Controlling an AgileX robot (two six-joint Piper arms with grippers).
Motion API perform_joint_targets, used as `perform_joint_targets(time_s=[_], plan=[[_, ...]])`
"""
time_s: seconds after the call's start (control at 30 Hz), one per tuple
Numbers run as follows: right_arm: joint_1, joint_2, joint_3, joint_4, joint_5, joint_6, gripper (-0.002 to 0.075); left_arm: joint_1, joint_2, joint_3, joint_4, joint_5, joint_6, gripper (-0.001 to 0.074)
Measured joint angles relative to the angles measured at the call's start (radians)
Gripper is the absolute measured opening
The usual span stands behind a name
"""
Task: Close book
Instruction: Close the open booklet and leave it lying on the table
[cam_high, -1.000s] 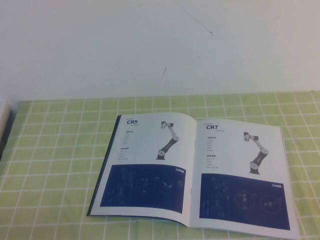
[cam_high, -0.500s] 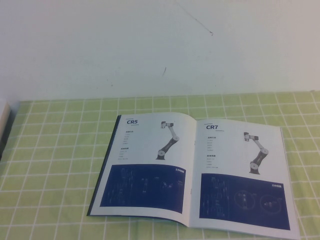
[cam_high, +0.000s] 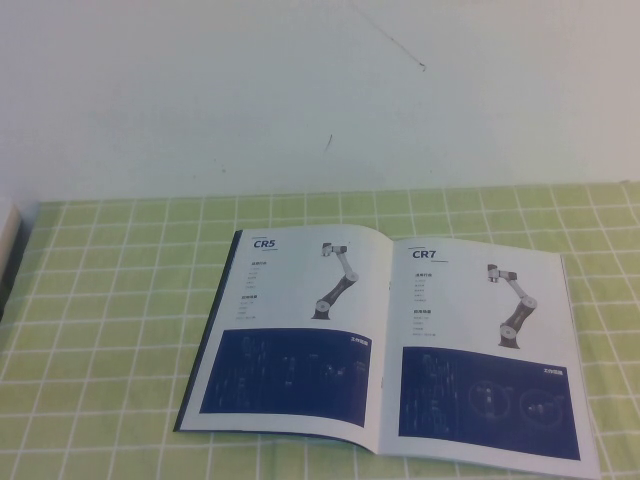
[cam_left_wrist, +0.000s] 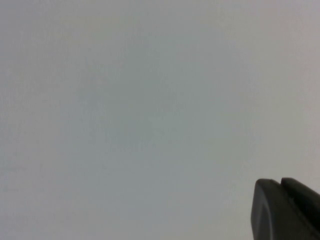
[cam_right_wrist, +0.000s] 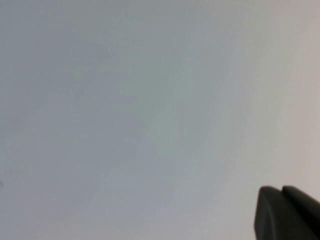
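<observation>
An open book (cam_high: 385, 340) lies flat on the green checked cloth (cam_high: 100, 300), toward the front right in the high view. Its left page is headed CR5 (cam_high: 290, 330) and its right page CR7 (cam_high: 485, 350); each has a robot-arm picture over a dark blue panel. Neither arm shows in the high view. In the left wrist view my left gripper (cam_left_wrist: 280, 182) shows only as two dark fingertips pressed together against a blank pale surface. My right gripper (cam_right_wrist: 281, 189) looks the same in the right wrist view, shut and holding nothing. Neither wrist view shows the book.
A white wall (cam_high: 300, 90) rises behind the table's far edge. A pale object with a dark side (cam_high: 8, 245) sits at the left edge of the cloth. Bare cloth lies left of and behind the book.
</observation>
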Motion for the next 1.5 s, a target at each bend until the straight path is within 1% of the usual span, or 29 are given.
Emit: perform_joint_targets(time_s=[0.1, 0.27, 0.4, 0.57, 0.63, 0.73, 0.83, 0.93, 1.03, 1.17, 1.27, 1.37, 1.5], plan=[[0.000, 0.100, -0.134, 0.000, 0.155, -0.002, -0.0001, 0.000, 0.047, -0.132, 0.000, 0.160, 0.001, -0.0004], [0.000, 0.324, -0.324, 0.002, 0.434, 0.034, -0.0001, 0.000, 0.209, -0.313, -0.002, 0.397, -0.008, -0.0004], [0.000, 0.509, -0.470, 0.035, 0.645, 0.031, -0.0002, 0.000, 0.344, -0.397, 0.002, 0.540, 0.008, -0.0004], [0.000, 0.764, -0.623, 0.149, 0.859, -0.077, -0.0002, 0.000, 0.481, -0.424, 0.024, 0.629, 0.021, -0.0004], [0.000, 0.849, -0.647, 0.209, 0.872, -0.116, -0.0002, 0.000, 0.524, -0.424, 0.001, 0.643, 0.021, -0.0004], [0.000, 0.987, -0.654, 0.316, 0.820, -0.202, -0.0002, 0.000, 0.572, -0.424, -0.078, 0.644, 0.021, -0.0004], [0.002, 1.153, -0.654, 0.454, 0.788, -0.319, -0.0002, 0.000, 0.628, -0.420, -0.159, 0.596, 0.027, -0.0004], [0.022, 1.294, -0.654, 0.561, 0.787, -0.417, -0.0002, 0.000, 0.704, -0.428, -0.235, 0.618, 0.095, -0.0004], [0.072, 1.403, -0.654, 0.568, 0.787, -0.455, -0.0002, 0.000, 0.800, -0.482, -0.353, 0.750, 0.234, -0.0004], [0.153, 1.506, -0.654, 0.532, 0.771, -0.464, -0.0002, 0.000, 0.959, -0.598, -0.526, 0.943, 0.436, -0.0004], [0.184, 1.554, -0.654, 0.509, 0.752, -0.464, -0.0002, 0.000, 1.067, -0.669, -0.596, 1.001, 0.510, -0.0004], [0.192, 1.621, -0.660, 0.491, 0.735, -0.464, -0.0002, 0.000, 1.164, -0.738, -0.612, 1.038, 0.540, -0.0004], [0.192, 1.695, -0.664, 0.468, 0.726, -0.464, -0.0001, -0.005, 1.276, -0.818, -0.610, 1.026, 0.544, -0.0004]])
